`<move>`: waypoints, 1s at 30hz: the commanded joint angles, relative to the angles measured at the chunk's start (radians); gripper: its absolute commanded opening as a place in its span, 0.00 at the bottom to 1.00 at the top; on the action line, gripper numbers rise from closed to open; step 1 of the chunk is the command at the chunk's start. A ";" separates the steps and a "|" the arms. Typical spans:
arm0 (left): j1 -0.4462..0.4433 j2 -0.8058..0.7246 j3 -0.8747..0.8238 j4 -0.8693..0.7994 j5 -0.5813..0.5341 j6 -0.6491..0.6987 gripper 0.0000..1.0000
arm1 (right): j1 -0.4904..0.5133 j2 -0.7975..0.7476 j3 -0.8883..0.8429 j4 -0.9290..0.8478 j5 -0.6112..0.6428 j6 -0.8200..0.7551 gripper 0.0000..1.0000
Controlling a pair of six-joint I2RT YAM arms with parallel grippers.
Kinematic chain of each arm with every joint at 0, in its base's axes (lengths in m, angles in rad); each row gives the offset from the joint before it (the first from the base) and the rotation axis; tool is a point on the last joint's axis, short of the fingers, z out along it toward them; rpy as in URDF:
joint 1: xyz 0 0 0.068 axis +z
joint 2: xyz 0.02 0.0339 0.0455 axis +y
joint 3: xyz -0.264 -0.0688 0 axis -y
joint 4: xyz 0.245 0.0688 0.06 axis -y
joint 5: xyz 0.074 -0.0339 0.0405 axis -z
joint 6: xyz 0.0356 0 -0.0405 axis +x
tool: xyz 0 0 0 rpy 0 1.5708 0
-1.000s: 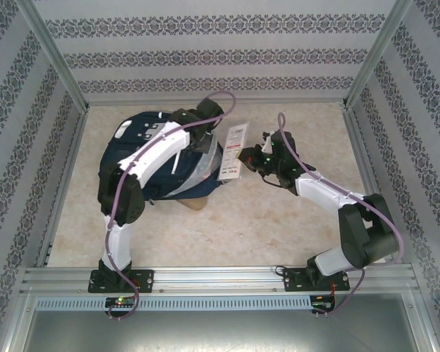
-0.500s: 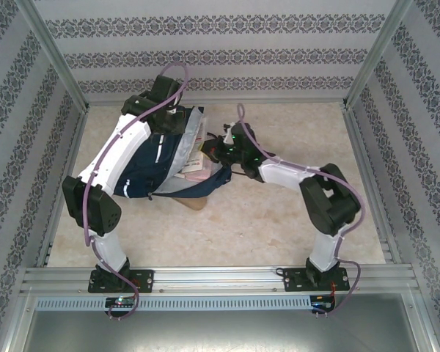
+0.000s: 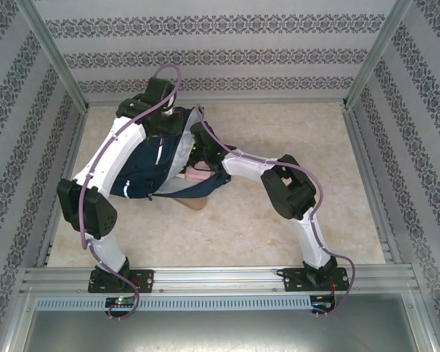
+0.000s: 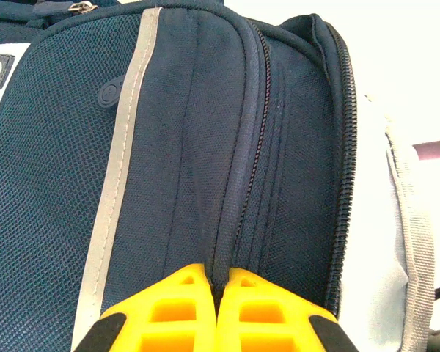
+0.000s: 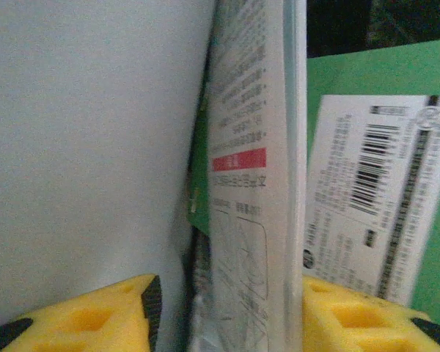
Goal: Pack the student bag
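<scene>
The student bag [image 3: 141, 174], navy with pale stripes, lies at the back left of the table. My left gripper [image 3: 173, 122] is at its top edge, and in the left wrist view it [image 4: 218, 275] is shut on a fold of navy fabric beside a zip [image 4: 258, 132], holding the bag [image 4: 169, 147] open. My right gripper [image 3: 199, 151] reaches into the opening. There its jaws [image 5: 229, 293] stand apart around a flat white printed package [image 5: 249, 147], with a dark gap at the left finger [image 5: 143, 301]. The bag's pale lining [image 5: 81, 147] is on the left.
A green item with a barcode label [image 5: 374, 169] sits inside the bag behind the package. Something pink [image 3: 199, 176] shows at the bag's mouth, and a tan object [image 3: 195, 203] pokes out under its near edge. Metal frame posts and patterned walls enclose the table.
The right arm has carried the white package from beside the bag into its opening, and its jaws have parted. The left arm has pulled the bag's top edge towards the back wall.
</scene>
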 commanded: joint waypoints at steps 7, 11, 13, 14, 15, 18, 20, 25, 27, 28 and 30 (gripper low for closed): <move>0.019 -0.066 -0.028 0.085 0.054 -0.029 0.00 | -0.028 -0.243 -0.137 -0.255 0.103 -0.199 0.65; 0.024 -0.061 -0.031 0.087 0.054 -0.028 0.00 | -0.044 -0.336 -0.230 -0.284 0.122 -0.234 0.66; 0.029 -0.059 -0.033 0.085 0.055 -0.024 0.00 | -0.048 -0.393 -0.297 -0.289 0.132 -0.265 0.65; 0.033 -0.060 -0.032 0.084 0.057 -0.022 0.00 | -0.048 -0.418 -0.326 -0.296 0.136 -0.286 0.65; 0.038 -0.061 -0.032 0.082 0.060 -0.022 0.00 | -0.044 -0.446 -0.361 -0.298 0.141 -0.316 0.65; 0.054 -0.064 -0.028 0.082 0.079 -0.024 0.00 | -0.023 -0.524 -0.456 -0.313 0.160 -0.429 0.63; 0.062 -0.066 -0.023 0.082 0.090 -0.024 0.00 | -0.002 -0.566 -0.519 -0.316 0.162 -0.504 0.62; 0.091 -0.064 -0.003 0.078 0.125 -0.029 0.00 | 0.088 -0.629 -0.631 -0.366 0.239 -0.655 0.62; 0.106 -0.066 -0.004 0.083 0.149 -0.038 0.00 | 0.135 -0.628 -0.651 -0.372 0.291 -0.709 0.68; 0.112 -0.065 -0.004 0.083 0.160 -0.042 0.00 | 0.157 -0.618 -0.653 -0.376 0.321 -0.726 0.73; 0.120 -0.066 -0.002 0.083 0.173 -0.047 0.00 | 0.180 -0.586 -0.649 -0.375 0.337 -0.748 0.78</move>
